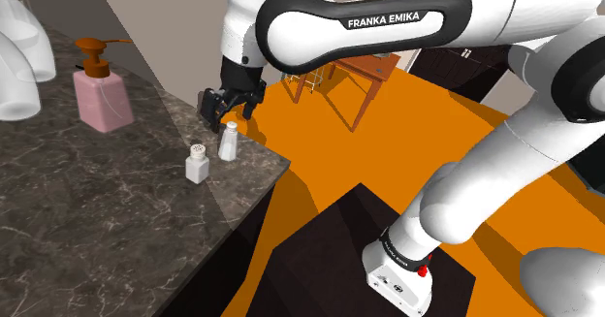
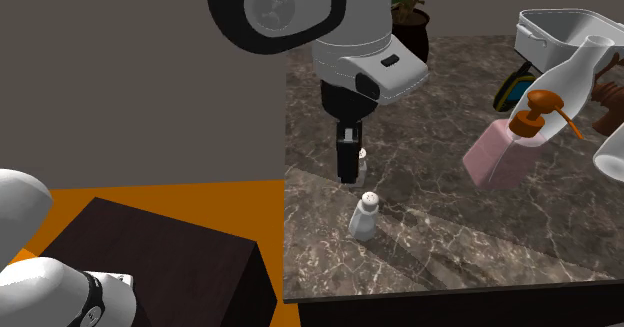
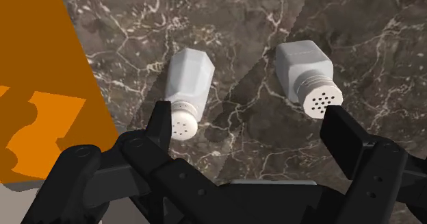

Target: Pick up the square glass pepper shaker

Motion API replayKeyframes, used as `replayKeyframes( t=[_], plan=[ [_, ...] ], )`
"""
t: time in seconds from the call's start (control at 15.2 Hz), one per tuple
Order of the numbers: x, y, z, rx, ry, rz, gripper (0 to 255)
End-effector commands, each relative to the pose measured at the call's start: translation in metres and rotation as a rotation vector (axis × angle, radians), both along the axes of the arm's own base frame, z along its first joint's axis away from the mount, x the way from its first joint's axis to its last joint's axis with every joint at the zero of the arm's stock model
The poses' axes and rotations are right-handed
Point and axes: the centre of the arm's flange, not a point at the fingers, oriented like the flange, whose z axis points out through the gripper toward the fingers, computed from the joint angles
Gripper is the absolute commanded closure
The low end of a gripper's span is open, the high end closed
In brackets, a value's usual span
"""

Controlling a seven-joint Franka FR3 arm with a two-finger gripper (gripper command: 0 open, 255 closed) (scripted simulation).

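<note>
Take the tapered white shaker point(image 1: 229, 142) on the dark marbled counter point(image 1: 107, 228) as the mark, reading across the shoulder view. Well to its left stand large white vessels point(image 1: 15, 82), then a pink soap dispenser point(image 1: 102, 100) with a brown pump. Just left of the tapered shaker, near it but apart, the square shaker point(image 1: 198, 163) stands upright, pale-bodied under a grey perforated cap. Above the tapered shaker hangs the black gripper point(image 1: 233, 114), its fingers spread and clasping nothing. Right of the tapered shaker the counter ends at an orange floor point(image 1: 339, 170), with the dark stand point(image 1: 320, 247) lower down.

In the second exterior view the gripper point(image 2: 347, 178) hangs beyond the tapered shaker point(image 2: 364, 215), and the square shaker point(image 2: 362, 158) peeks out from behind the fingers.

In the wrist view the tapered shaker point(image 3: 188, 89) sits by one fingertip and the square shaker point(image 3: 301, 68) by the other, with bare counter below the gripper point(image 3: 248, 116)
</note>
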Motion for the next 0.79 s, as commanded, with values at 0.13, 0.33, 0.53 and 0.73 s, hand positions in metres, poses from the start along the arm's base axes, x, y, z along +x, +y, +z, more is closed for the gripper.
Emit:
replayKeyframes(
  t=[0.13, 0.33, 0.53, 0.73],
  plan=[
    [0.018, 0.046, -0.021, 0.012, 0.003, 0.001, 0],
    [0.026, 0.070, -0.031, 0.017, 0.005, 0.002, 0],
    [0.026, 0.070, -0.046, 0.017, 0.005, 0.002, 0],
    [0.026, 0.070, -0.062, 0.017, 0.005, 0.002, 0]
  ],
)
